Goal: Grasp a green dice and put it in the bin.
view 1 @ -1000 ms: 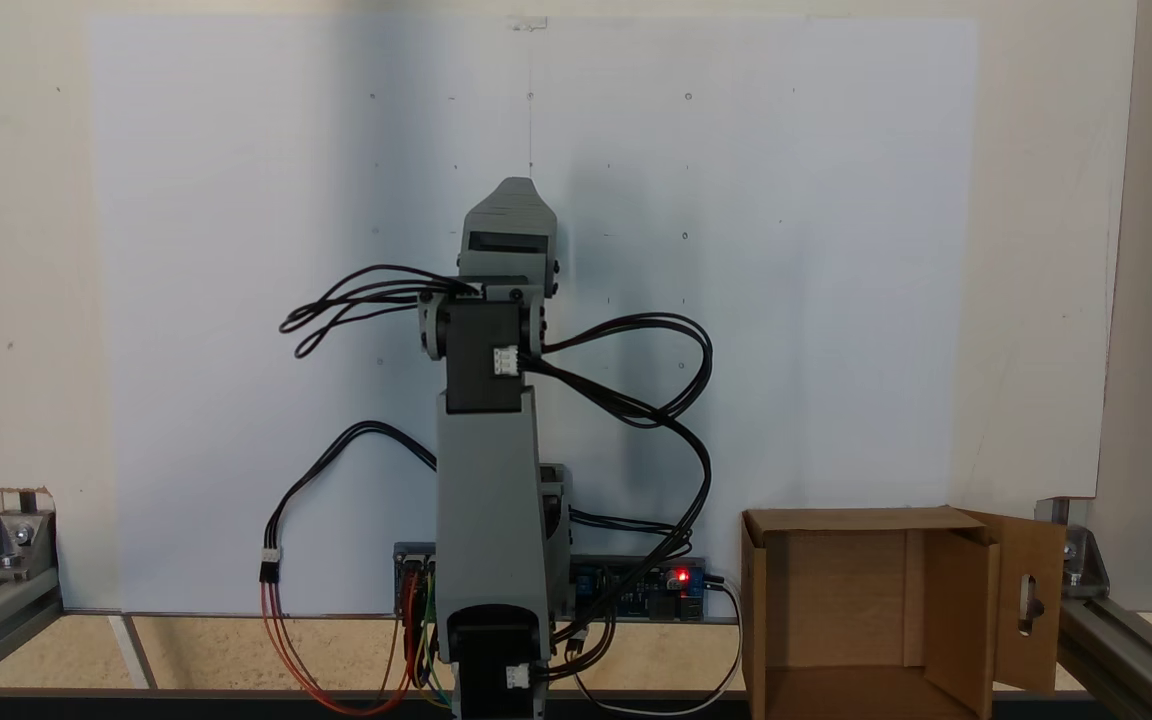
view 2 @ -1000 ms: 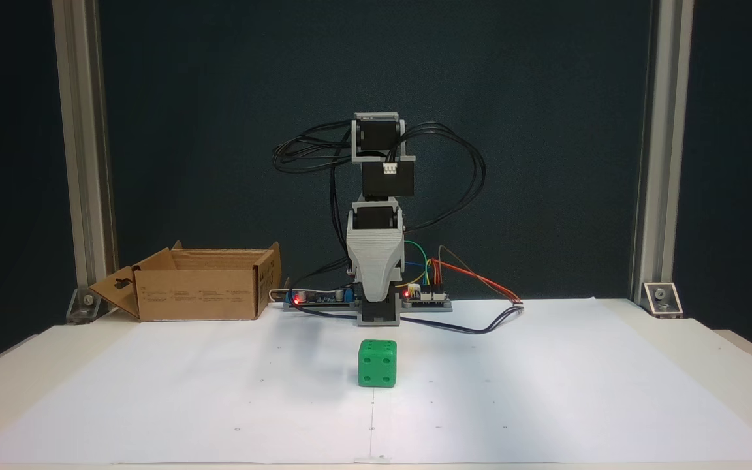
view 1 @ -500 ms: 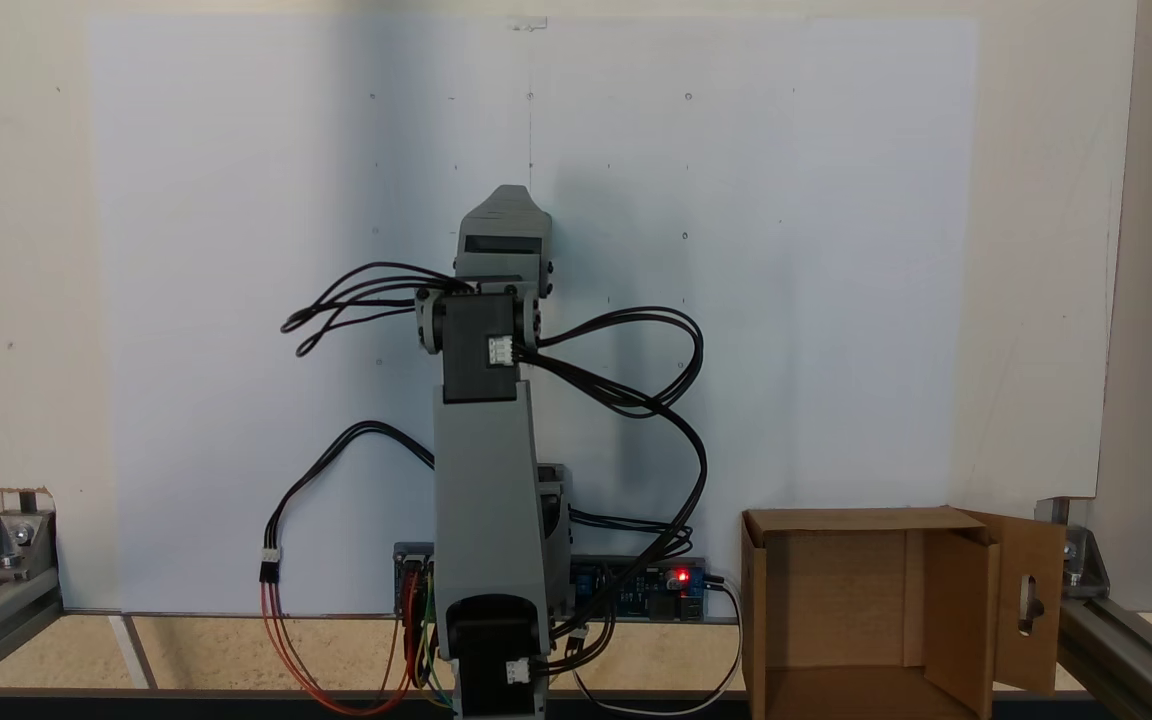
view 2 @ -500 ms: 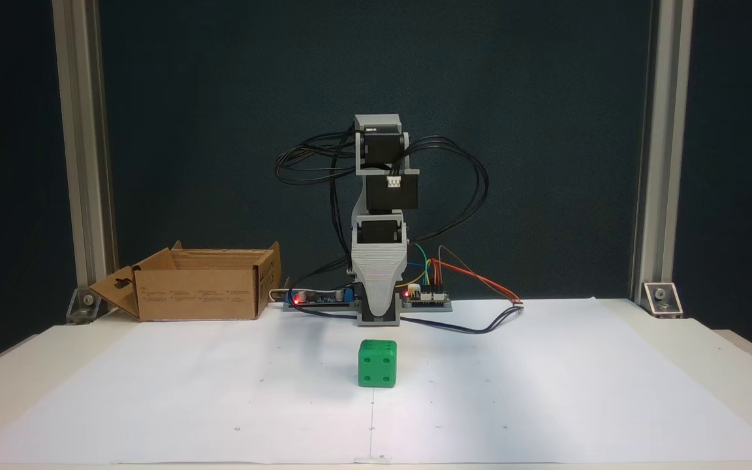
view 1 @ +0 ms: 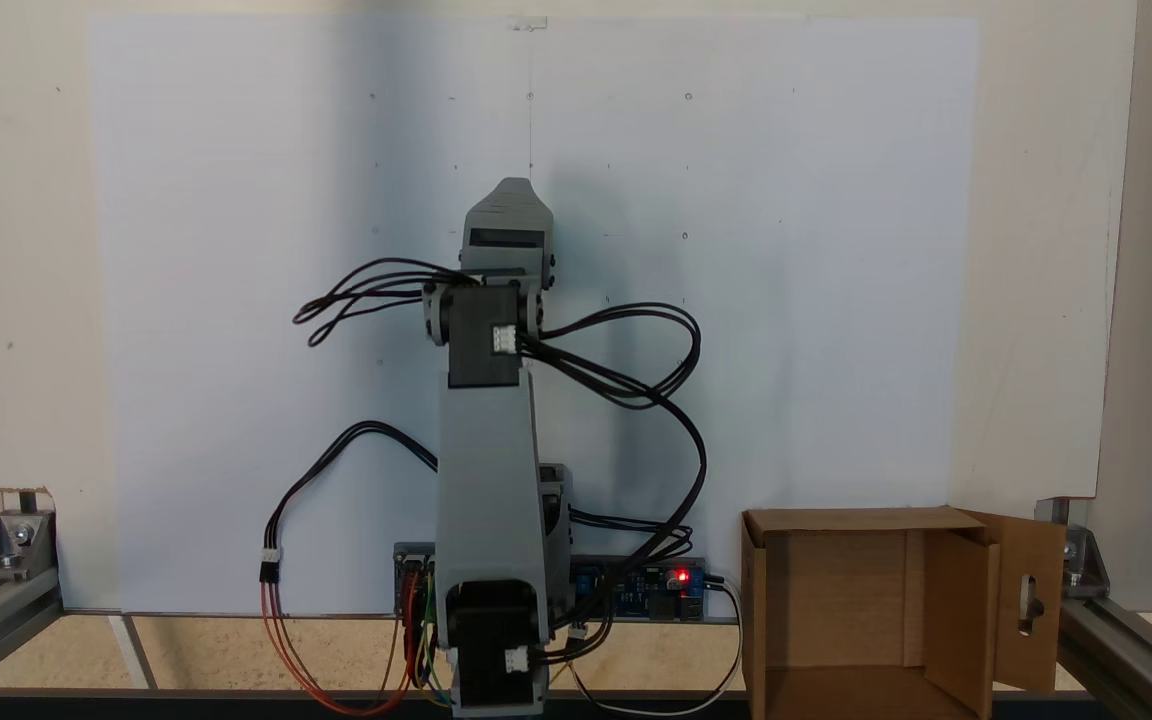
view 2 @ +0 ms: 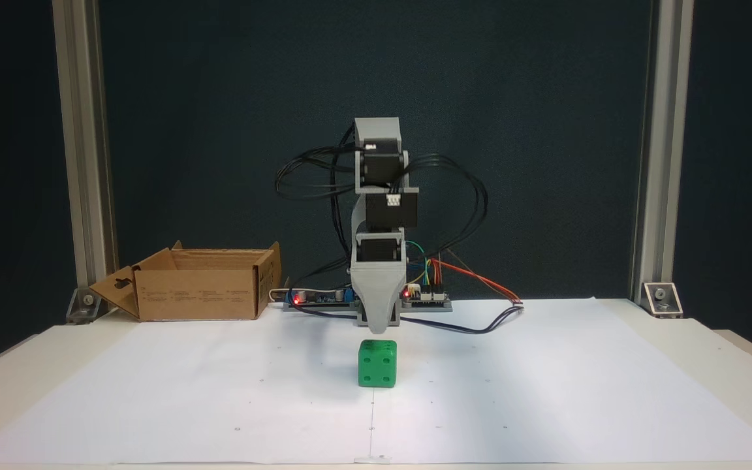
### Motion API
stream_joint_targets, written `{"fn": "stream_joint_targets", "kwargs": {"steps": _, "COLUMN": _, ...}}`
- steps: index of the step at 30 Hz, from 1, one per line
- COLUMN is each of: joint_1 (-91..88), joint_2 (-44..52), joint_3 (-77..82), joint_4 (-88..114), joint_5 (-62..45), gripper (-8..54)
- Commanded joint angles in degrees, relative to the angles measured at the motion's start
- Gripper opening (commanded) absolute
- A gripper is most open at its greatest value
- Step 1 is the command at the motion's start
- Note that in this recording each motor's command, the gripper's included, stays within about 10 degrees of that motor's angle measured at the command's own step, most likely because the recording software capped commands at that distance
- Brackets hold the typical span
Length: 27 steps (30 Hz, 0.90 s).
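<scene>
Although the arm is folded so that its claw [view 2: 377, 331] points down at the table, the jaws lie one behind the other in both fixed views, so I cannot tell whether they are apart or together. The tip hangs just above the green dice [view 2: 377, 363], which sits alone on the white paper sheet [view 2: 546, 391] near the middle of the table, in front of the arm's base. From above, the arm hides the dice, and the claw's grey back [view 1: 508, 215] marks about where it lies.

The claw seems held over the dice so that a straight drop will bring the jaws down on opposite faces; that is a judgement, since the gap between tip and dice is hard to read from the front. The dice rests flat, with 4 pips toward the front camera.

The bin [view 2: 200, 287] stands open-topped at the back of the table, left of the arm in the front view and at the lower right from above [view 1: 836, 520], well apart from the dice. Its flaps are folded outward, likely to leave a clear mouth for the drop. Grasping is not yet done.
</scene>
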Motion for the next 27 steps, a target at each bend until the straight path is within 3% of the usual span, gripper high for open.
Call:
{"fn": "stream_joint_targets", "kwargs": {"steps": 1, "joint_1": 0.1, "joint_2": -0.4, "joint_3": -1.1, "joint_4": -1.6, "joint_5": 1.2, "gripper": 43.2}}
{"fn": "stream_joint_targets", "kwargs": {"steps": 11, "joint_1": 0.6, "joint_2": -7.9, "joint_3": -1.1, "joint_4": -5.2, "joint_5": 1.1, "gripper": 43.2}}
{"fn": "stream_joint_targets", "kwargs": {"steps": 27, "joint_1": 1.0, "joint_2": -11.3, "joint_3": -1.1, "joint_4": -6.1, "joint_5": 1.1, "gripper": 42.0}}
